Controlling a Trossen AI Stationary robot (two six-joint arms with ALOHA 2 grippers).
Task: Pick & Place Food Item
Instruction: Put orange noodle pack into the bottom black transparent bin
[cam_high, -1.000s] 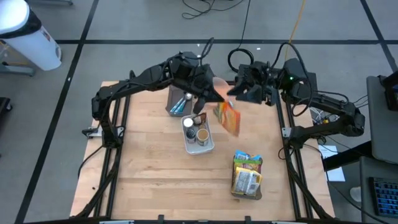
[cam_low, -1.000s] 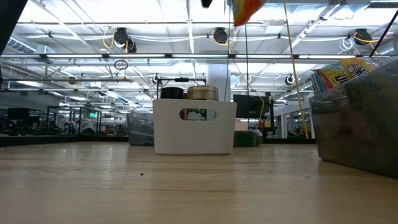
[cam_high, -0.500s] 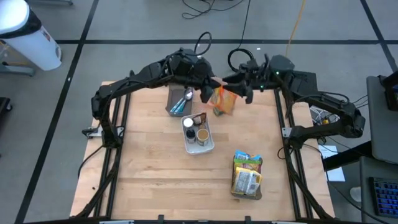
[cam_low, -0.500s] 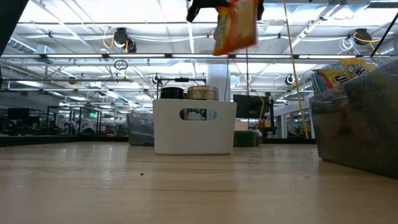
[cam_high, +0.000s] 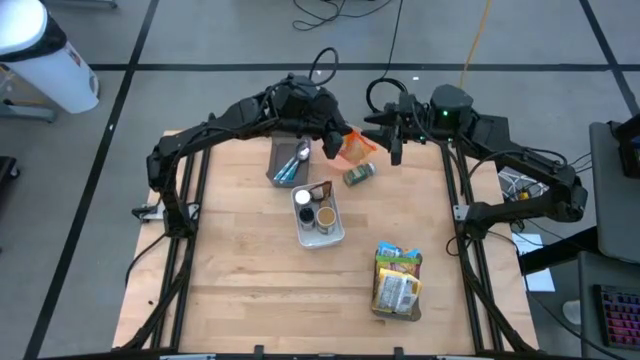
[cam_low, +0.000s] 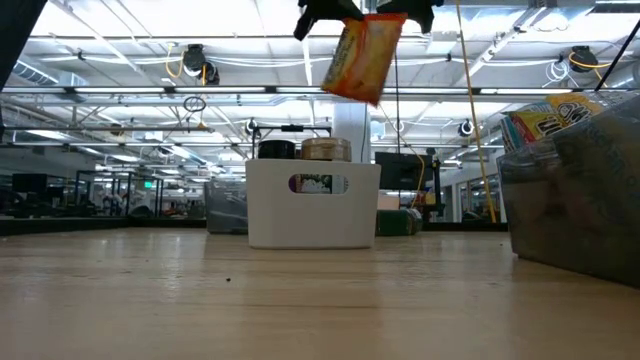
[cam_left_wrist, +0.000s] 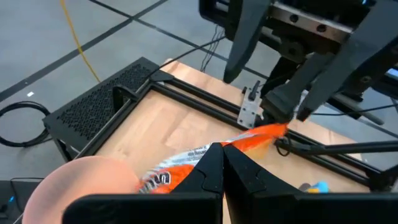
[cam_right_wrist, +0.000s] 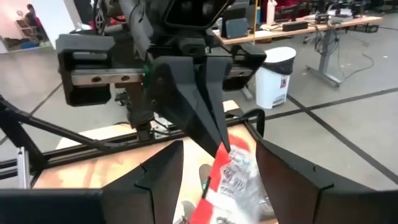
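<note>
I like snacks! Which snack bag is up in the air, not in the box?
The orange bag, pinched in the left claw at the table's far edge. The other bags sit in a box near the front right.

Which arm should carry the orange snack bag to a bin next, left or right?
Left, probably. The left gripper is shut on the orange snack bag, holding it in the air near the table's far edge. The right gripper is open beside the bag, with its fingers apart and gripping nothing.

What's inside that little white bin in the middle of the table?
From above, the white bin holds three round containers, one with a brown lid, plus something dark at its far end. What lies beneath them is hidden.
</note>
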